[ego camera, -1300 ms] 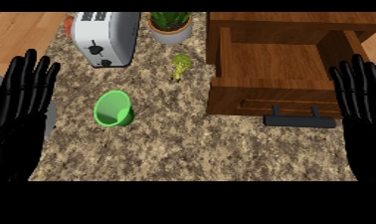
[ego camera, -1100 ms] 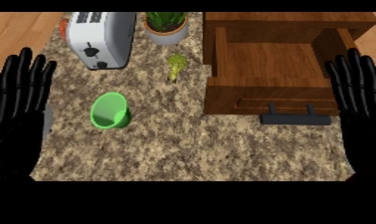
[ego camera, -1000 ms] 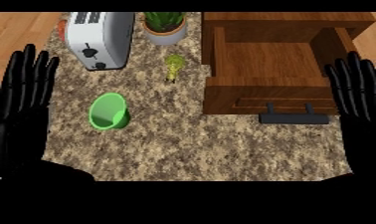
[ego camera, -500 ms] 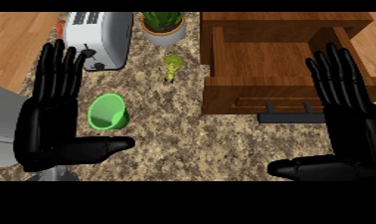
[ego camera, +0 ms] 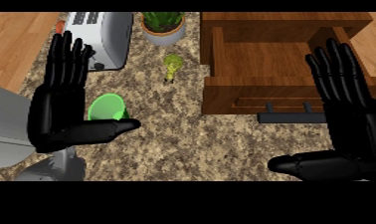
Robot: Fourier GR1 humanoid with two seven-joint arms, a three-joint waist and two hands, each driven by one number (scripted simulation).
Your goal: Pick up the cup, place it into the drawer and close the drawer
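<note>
Just right of the flat, open-fingered left hand [ego camera: 58, 111], the green cup [ego camera: 106, 108].

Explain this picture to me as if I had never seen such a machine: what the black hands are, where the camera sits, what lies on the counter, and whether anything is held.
The view comes from the robot's head, looking steeply down at a speckled stone counter. The two black shapes are the humanoid's own hands, coming in from the lower edge: the left hand at the left, the right hand at the right. Both are open, fingers straight and thumbs out sideways, and neither holds anything.

On the counter lies a green cup, partly behind the left hand's thumb. Further back stand a silver toaster, a potted plant and a small yellow-green item that I cannot identify. At the right is a wooden drawer, pulled open, with a dark handle on its front. The cup is not yet in the drawer.
</note>
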